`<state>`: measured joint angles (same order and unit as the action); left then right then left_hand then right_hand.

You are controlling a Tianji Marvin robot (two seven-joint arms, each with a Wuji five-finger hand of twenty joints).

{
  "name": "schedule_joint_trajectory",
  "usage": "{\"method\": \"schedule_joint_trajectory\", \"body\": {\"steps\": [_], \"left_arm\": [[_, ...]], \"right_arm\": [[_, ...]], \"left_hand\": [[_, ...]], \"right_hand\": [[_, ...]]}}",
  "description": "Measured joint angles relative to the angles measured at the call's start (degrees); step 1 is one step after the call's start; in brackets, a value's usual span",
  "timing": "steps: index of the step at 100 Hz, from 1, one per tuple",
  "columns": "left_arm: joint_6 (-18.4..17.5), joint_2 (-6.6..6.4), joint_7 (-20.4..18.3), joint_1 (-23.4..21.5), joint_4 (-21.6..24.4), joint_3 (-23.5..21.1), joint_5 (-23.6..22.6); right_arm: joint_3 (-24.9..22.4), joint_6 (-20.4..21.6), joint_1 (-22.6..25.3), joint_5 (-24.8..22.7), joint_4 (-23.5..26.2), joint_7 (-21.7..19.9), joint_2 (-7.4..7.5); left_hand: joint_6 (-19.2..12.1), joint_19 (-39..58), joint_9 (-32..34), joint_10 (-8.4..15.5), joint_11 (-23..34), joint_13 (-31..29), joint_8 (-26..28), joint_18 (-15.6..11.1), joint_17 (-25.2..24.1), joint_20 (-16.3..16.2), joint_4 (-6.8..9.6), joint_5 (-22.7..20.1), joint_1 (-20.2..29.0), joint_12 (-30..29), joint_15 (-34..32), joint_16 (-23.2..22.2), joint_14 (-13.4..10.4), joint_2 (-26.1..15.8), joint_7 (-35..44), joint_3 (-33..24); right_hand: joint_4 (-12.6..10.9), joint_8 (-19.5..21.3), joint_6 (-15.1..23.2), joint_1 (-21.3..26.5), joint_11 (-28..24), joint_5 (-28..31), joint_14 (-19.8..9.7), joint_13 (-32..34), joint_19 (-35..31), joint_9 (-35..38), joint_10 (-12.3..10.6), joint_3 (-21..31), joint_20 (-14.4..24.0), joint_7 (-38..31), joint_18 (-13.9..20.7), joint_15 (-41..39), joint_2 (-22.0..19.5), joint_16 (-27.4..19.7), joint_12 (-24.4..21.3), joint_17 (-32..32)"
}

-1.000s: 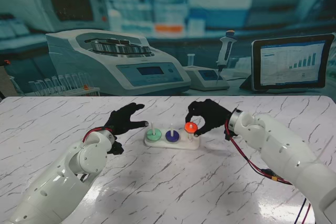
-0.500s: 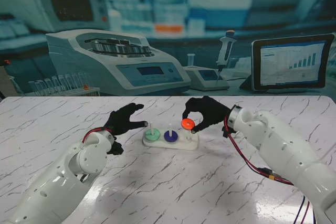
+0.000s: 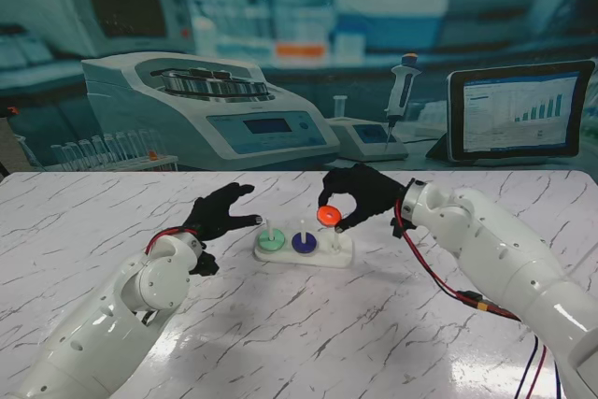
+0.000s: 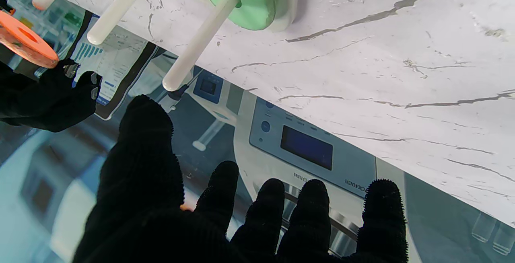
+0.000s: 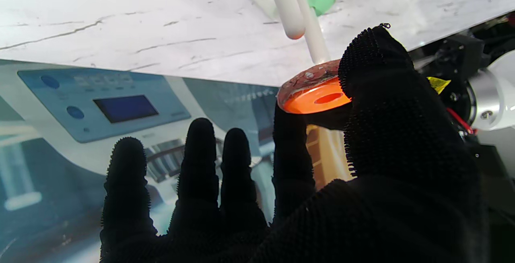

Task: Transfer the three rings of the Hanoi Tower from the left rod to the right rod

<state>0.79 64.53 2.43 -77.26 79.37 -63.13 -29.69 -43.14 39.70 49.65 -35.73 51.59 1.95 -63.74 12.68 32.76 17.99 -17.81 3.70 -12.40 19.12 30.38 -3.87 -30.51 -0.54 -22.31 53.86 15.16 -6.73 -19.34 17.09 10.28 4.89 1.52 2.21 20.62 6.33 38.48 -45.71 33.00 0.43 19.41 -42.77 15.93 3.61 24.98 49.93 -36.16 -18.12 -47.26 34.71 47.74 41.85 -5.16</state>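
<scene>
Now the right hand has lifted the orange ring clear off the right rod, pinching it above the base, likely bound for the purple ring; green ring waits left. Left hand hovers spread, empty.

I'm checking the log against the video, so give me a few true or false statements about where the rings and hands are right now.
1. The right hand holds the orange ring. True.
2. The orange ring sits at the bottom of a rod. False: it is lifted clear of the rods.
3. The green ring is on the left rod. True.
4. The left hand grips the purple ring. False: it is open and holds nothing.
</scene>
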Motion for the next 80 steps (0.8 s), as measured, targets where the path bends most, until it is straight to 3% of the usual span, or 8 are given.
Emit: {"method": "schedule_joint_trajectory", "body": {"steps": [42,80], "left_arm": [[0.2,0.04,0.9,-0.7,0.2,-1.1,-0.6],[0.6,0.03,1.1,-0.9,0.3,-1.6,-0.7]], "right_arm": [[8.6,1.6,-6.4,3.8,-8.0,2.8,-3.52],[12.7,2.8,-9.0,6.4,-12.8,4.4,-6.72]], "left_hand": [[0.0,0.0,0.0,0.0,0.0,0.0,0.0,0.0,0.0,0.0,0.00,0.0,0.0,0.0,0.0,0.0,0.0,0.0,0.0,0.0],[0.0,0.0,0.0,0.0,0.0,0.0,0.0,0.0,0.0,0.0,0.00,-0.2,0.0,0.0,0.0,0.0,0.0,0.0,0.0,0.0]], "right_hand": [[0.0,0.0,0.0,0.0,0.0,0.0,0.0,0.1,-0.1,0.0,0.0,-0.3,0.0,-0.2,0.0,0.0,0.0,0.0,0.0,-0.1],[0.0,0.0,0.0,0.0,0.0,0.0,-0.5,0.6,-0.7,0.0,-0.5,-0.3,0.0,-0.2,0.0,0.0,0.0,0.0,0.0,-0.2]]}}
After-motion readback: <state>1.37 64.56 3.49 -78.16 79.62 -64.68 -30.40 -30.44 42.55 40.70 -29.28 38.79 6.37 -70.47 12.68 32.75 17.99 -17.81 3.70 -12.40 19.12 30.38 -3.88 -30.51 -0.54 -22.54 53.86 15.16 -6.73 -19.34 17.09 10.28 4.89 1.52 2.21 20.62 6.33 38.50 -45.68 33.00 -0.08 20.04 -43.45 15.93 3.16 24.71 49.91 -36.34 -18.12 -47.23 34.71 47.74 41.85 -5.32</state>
